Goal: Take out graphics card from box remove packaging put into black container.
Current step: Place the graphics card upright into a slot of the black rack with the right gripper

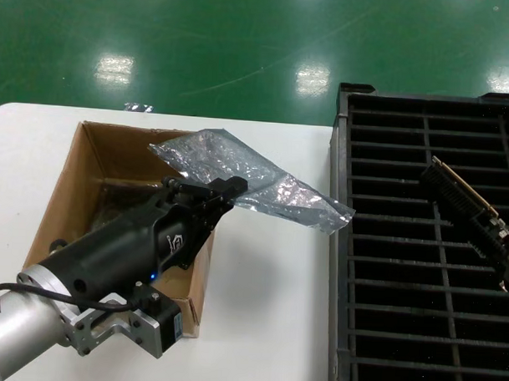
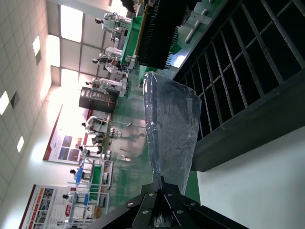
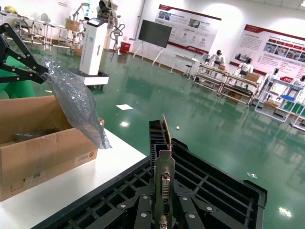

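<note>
The left gripper [image 1: 231,188] is clamped on one end of the packaging [image 1: 263,184], holding the bag above the right, far part of the box [image 1: 62,192]. Its black fingers [image 2: 159,202] meet on the bag's pinched edge, and from there the translucent, crinkly plastic spreads out to the right, hanging in the air over the white table [image 1: 266,325] with its loose end reaching towards the left wall of the black container [image 1: 340,244]. The bag looks flat and limp (nothing dark shows inside it). The left arm runs back from the gripper towards the near left corner, crossing over the near left part of the box.

The box sits on the left part of the table, open-topped, brown walls bearing a few printed marks outside, with some crumpled plastic visible in its shadowed bottom.

The right gripper [image 3: 164,217] grips the graphics card [image 1: 475,217] by its silver bracket end, the fingers closed on either side of the bracket, whose port faces the wrist camera. The card stands on edge, tilted, over the slotted ribs in the right part of the black container; whether its far end touches the ribs cannot be told. The container fills the right side of the table, just beside the table's bare middle strip, well apart from the box.
</note>
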`<state>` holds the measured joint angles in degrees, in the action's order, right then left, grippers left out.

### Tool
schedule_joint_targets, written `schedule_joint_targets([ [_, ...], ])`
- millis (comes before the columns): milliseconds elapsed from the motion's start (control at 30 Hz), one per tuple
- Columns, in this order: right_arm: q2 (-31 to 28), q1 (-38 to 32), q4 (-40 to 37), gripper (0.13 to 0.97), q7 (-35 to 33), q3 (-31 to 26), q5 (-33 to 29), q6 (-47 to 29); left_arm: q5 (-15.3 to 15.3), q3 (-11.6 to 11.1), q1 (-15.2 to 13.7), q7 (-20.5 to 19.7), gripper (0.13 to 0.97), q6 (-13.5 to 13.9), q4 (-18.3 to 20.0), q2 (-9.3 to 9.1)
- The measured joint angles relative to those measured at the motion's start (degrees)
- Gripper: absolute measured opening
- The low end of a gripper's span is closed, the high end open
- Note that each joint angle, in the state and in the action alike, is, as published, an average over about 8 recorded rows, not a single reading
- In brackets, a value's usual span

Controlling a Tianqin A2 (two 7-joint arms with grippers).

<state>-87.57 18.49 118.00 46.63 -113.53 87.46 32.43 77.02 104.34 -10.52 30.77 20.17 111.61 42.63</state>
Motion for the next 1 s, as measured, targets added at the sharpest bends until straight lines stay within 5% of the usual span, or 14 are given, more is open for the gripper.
schedule_joint_targets([
  [600, -1.5, -2.6, 0.0, 0.191, 2.7, 2.5, -0.9, -4.1, 0.0, 0.0, 0.0, 0.0, 0.139, 0.0, 0.0, 0.00],
  [867, -2.1, -8.0, 0.0, 0.191, 15.5, 6.6, -13.9, -16.9, 0.0, 0.0, 0.0, 0.0, 0.139, 0.0, 0.0, 0.00],
  [1000, -0.7, -14.9, 0.0, 0.191, 14.2, 6.0, -14.2, -25.6, 0.0, 0.0, 0.0, 0.0, 0.139, 0.0, 0.0, 0.00],
])
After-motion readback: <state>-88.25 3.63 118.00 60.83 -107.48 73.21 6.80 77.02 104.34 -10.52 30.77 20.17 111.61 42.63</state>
